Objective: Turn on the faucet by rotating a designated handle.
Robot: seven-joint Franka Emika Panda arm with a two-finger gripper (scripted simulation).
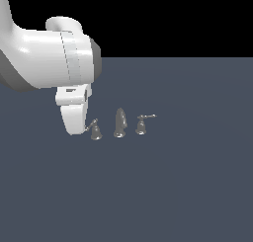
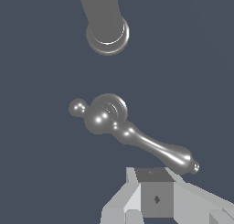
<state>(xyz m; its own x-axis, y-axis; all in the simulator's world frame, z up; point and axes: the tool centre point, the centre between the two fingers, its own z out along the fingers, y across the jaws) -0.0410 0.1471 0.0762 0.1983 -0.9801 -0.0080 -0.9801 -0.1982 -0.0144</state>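
The faucet is a small grey metal three-piece set on the floor, with an upright spout in the middle. The designated handle stands on the exterior view's left, its lever angled down toward the white hand. In the wrist view its lever runs from the bell base to a knobbed tip just in front of my gripper. The fingers look pressed together with nothing between them, close beside the lever's tip. The spout's base lies beyond.
A second, smaller handle with a thin horizontal lever stands on the exterior view's right of the spout. The big white arm fills the upper left. The floor is flat, dark blue-grey.
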